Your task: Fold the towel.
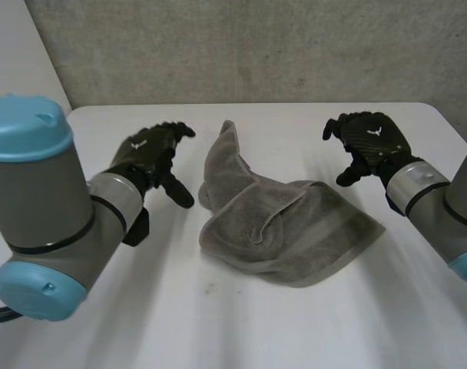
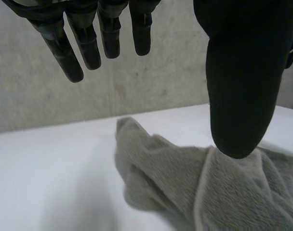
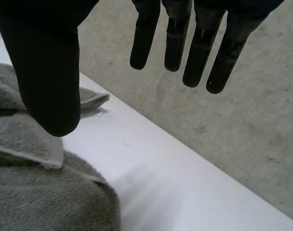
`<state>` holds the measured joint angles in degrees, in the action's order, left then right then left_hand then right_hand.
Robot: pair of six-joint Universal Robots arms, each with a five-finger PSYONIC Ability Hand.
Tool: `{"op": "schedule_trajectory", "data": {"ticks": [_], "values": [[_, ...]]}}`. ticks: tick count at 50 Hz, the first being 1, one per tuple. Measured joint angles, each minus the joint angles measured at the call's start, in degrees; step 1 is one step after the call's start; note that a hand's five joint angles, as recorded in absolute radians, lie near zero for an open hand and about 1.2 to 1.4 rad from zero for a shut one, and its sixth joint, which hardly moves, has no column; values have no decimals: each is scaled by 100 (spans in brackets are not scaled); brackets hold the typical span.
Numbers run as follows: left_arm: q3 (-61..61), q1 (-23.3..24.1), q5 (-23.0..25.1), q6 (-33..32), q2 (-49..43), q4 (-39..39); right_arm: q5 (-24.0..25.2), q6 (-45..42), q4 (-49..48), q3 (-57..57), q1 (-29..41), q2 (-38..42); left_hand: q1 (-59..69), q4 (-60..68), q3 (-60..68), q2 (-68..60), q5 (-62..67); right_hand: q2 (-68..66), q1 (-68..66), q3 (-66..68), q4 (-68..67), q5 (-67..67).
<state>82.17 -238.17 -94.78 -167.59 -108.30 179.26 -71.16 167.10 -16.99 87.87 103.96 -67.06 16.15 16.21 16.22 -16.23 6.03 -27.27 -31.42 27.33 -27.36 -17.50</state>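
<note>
Grey towel [image 1: 287,231] is shown crumpled mid-frame. Left hand [image 1: 145,154] and right hand [image 1: 369,138] are held relaxed, empty, flanking it, likely for grasping.

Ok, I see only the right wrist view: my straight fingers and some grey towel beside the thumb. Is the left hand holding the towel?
Observer: No. The left hand hovers beside the towel, apart from it, and its fingers are straight and hold nothing.
Operator: And how does the towel lie as a whole?
Observer: It is a crumpled heap in the middle of the white table, with one pointed part reaching toward the far edge.
Operator: Is my right hand touching it?
Observer: No. In the head view the right hand is off to the towel's other side, apart from it.
</note>
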Motion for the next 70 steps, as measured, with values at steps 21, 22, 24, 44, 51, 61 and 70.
{"op": "schedule_trajectory", "data": {"ticks": [21, 22, 24, 44, 51, 61, 70], "values": [[48, 33, 12, 1062, -829, 9, 374, 23, -505, 73, 308, 687, 460, 455, 456, -454, 460, -246, -279, 249, -239, -198], [49, 35, 12, 1077, -842, 9, 378, 22, -551, 70, 325, 710, 488, 479, 479, -477, 488, -256, -289, 258, -254, -206], [51, 39, 12, 1113, -869, 7, 383, 19, -640, 61, 354, 757, 549, 542, 544, -542, 551, -272, -307, 274, -261, -218], [87, 156, 26, 1445, -1074, -66, 715, -715, -857, -198, 607, 1447, 950, 950, 949, -948, 965, -321, -371, 327, -316, -279], [62, 184, 32, 1449, -1170, -98, 726, -781, -861, -311, 693, 1611, 997, 997, 991, -988, 1004, -327, -375, 330, -320, -282], [-71, 184, 22, 1421, -1500, -87, 720, -767, -1142, -381, 841, 1786, 1475, 1460, 1451, -1453, 1453, -645, -727, 642, -640, -582], [-143, 183, 20, 1407, -1641, -84, 741, -767, -1314, -492, 957, 1976, 2085, 2067, 2080, -2079, 2054, -869, -983, 861, -856, -791]]}}
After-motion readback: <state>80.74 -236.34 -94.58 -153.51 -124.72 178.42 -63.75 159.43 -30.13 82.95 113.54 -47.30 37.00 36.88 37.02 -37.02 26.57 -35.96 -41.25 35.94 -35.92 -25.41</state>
